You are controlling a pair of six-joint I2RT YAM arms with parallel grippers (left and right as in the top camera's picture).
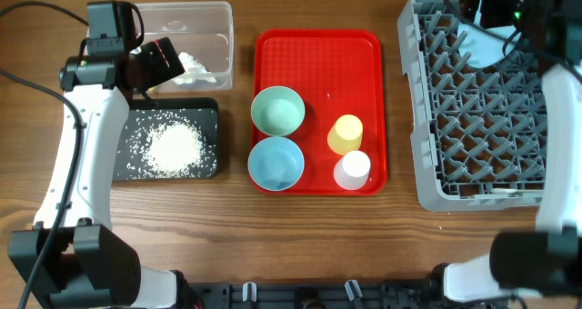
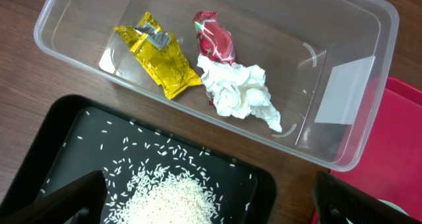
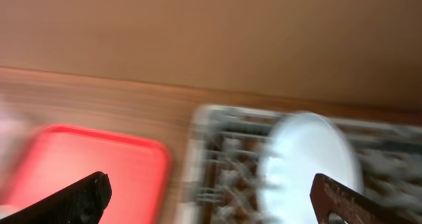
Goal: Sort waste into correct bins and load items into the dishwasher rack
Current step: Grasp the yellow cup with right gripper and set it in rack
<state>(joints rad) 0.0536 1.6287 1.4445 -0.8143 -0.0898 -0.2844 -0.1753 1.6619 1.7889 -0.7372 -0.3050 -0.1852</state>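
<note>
Plate (image 3: pixel 308 159), light blue: location?
— Standing among pegs, far end of dishwasher rack (image 1: pixel 482 109). Right gripper (image 3: pixel 208 181) fingers spread, empty; left gripper (image 2: pixel 210 184) likewise. Advice: withdraw straight up, avoiding tipping it.

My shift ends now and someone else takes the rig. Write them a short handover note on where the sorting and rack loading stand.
Left claw: open, empty, above the clear tub and black tray.
Right claw: open, empty, over the dishwasher rack; its view is blurred.
Done: yellow wrapper, red wrapper and tissue lie in the tub; rice is on the black tray; plate stands in the rack.
Left: mint bowl, blue bowl, yellow cup and white cup sit on the red tray, not yet racked.
</note>
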